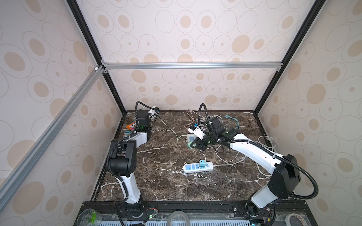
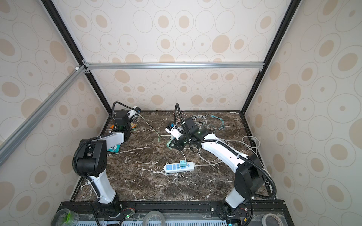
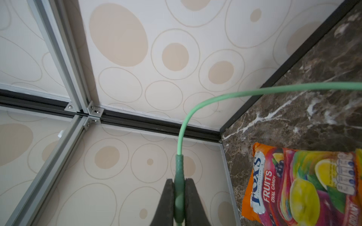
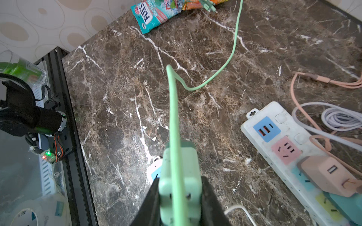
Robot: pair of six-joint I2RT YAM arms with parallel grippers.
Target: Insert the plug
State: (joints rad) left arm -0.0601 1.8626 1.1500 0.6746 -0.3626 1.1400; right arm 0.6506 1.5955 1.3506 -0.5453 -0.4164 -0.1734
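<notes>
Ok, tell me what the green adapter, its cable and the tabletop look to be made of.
The green adapter: likely moulded plastic, matte mint, with rounded edges and no glare. The green cable: probably a rubbery or silicone sheath, smooth, bending in soft curves. The tabletop: looks like polished brown marble with white veins, though a printed laminate cannot be ruled out.

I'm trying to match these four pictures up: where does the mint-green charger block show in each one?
In a top view: mint charger block near the middle, a little below centre.
In a top view: again near the middle, a little below centre.
Left wrist view: not in it.
Right wrist view: close up, clamped in the right pincer.
Shared landmark: the green cable, seen in all four.
</notes>
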